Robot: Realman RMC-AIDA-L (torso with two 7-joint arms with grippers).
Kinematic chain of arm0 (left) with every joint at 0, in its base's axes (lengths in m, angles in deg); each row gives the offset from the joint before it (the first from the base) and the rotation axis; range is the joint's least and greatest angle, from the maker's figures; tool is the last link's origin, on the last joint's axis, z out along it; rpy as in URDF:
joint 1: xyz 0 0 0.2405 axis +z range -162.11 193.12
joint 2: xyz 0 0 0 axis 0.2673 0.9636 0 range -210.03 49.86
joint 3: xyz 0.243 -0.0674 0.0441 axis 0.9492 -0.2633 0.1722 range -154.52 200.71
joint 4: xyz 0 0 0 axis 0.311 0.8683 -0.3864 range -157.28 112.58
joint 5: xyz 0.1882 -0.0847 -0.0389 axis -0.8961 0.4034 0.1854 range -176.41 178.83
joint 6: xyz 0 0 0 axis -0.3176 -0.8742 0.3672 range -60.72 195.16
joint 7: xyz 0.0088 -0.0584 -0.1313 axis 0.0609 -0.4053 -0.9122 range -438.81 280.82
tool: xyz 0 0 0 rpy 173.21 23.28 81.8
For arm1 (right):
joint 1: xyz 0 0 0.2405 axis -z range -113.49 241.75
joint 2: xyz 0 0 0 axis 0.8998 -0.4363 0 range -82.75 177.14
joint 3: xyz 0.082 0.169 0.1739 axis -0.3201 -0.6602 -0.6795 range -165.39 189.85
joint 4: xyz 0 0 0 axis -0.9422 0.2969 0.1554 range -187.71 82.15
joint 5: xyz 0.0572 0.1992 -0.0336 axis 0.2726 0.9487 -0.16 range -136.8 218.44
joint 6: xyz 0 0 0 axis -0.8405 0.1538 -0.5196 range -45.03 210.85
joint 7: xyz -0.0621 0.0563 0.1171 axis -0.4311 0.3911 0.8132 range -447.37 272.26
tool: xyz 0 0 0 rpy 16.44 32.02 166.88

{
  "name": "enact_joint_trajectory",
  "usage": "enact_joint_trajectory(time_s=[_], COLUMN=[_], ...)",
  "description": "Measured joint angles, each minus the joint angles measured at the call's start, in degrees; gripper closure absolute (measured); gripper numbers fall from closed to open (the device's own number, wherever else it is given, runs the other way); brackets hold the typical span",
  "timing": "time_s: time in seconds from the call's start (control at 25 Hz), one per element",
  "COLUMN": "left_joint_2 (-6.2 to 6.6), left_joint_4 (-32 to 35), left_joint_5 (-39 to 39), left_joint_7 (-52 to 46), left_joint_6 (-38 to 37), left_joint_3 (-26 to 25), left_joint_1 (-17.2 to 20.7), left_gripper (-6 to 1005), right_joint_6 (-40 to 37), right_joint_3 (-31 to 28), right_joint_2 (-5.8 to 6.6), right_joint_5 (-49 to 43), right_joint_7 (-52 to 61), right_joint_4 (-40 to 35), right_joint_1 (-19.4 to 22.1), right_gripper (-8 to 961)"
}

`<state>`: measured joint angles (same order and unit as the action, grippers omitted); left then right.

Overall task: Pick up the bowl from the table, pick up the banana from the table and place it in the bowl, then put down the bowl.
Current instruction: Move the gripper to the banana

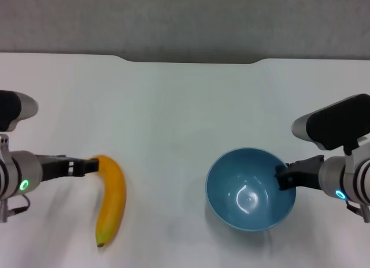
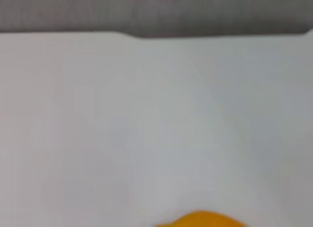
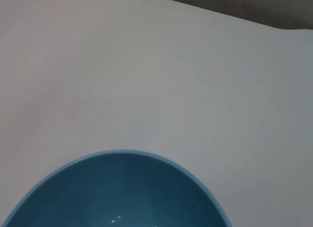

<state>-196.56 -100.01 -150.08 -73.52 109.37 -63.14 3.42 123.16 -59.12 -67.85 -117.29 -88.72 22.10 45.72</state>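
- Two arms are at work in the head view, one on each side of the table (image 1: 185, 106). The left gripper (image 1: 87, 165) is at the stem end of the banana (image 1: 111, 200), its dark fingers right by that end; whether they have clamped I cannot tell. The banana lies flat on the white top, curving toward me, its small dark tip nearest.
- On the other side, the right gripper (image 1: 284, 177) sits at the rim of the bowl (image 1: 250, 189), with one finger seeming to reach over the edge on the robot's right side. It looks set on the rim, though a firm pinch is not something I can confirm. The bowl appears to rest on the table, upright and empty.
- As I judge it, the task is at its start: both pickups are being set up, nothing is clearly lifted, the banana is not in the bowl, and the final set-down is still to come.
- From the left wrist view only a sliver of the banana (image 2: 200, 219) shows against the white table (image 2: 146, 129); no fingers appear.
- From the right wrist view the bowl (image 3: 117, 192) fills the near edge, empty inside, with bare table (image 3: 146, 80) beyond; again no fingers.
- Count: one bowl, one banana, one table, two grippers.
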Motion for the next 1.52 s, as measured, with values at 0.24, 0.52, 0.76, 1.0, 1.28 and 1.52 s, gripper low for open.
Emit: enact_joint_trajectory(time_s=[0.24, 0.52, 0.76, 1.0, 1.28, 1.52], left_joint_2=[-0.16, -0.34, -0.39, -0.50, -0.51, -0.51], left_joint_4=[-0.6, -1.4, -2.8, -3.3, -2.7, -2.0], left_joint_5=[-5.0, -5.1, -5.0, -5.0, -4.9, -4.5], left_joint_7=[-2.7, -5.3, -6.6, -8.0, -8.4, -10.7], left_joint_6=[9.7, 13.5, 14.5, 12.8, 11.7, 10.5], left_joint_3=[-1.3, 1.0, 4.3, 5.5, 5.9, 6.5], left_joint_1=[-4.3, -6.4, -7.4, -7.3, -6.8, -6.2], left_gripper=[148, 144, 132, 93, 99, 105], right_joint_6=[-0.1, -0.8, -1.5, -3.7, -6.3, -8.6], right_joint_3=[0.0, -0.1, -0.3, -0.1, 0.2, -0.1], right_joint_2=[0.00, 0.00, 0.00, -0.08, -0.05, -0.06], right_joint_5=[0.0, 0.0, -0.1, -0.5, -0.7, -3.1], right_joint_7=[0.0, 0.0, 0.0, 0.0, 0.0, 0.3], right_joint_4=[-0.2, -0.4, -0.4, 1.4, 5.2, 8.3], right_joint_1=[-0.2, -0.3, -0.2, 0.5, 2.6, 5.2], right_gripper=[911, 911, 911, 911, 912, 912])
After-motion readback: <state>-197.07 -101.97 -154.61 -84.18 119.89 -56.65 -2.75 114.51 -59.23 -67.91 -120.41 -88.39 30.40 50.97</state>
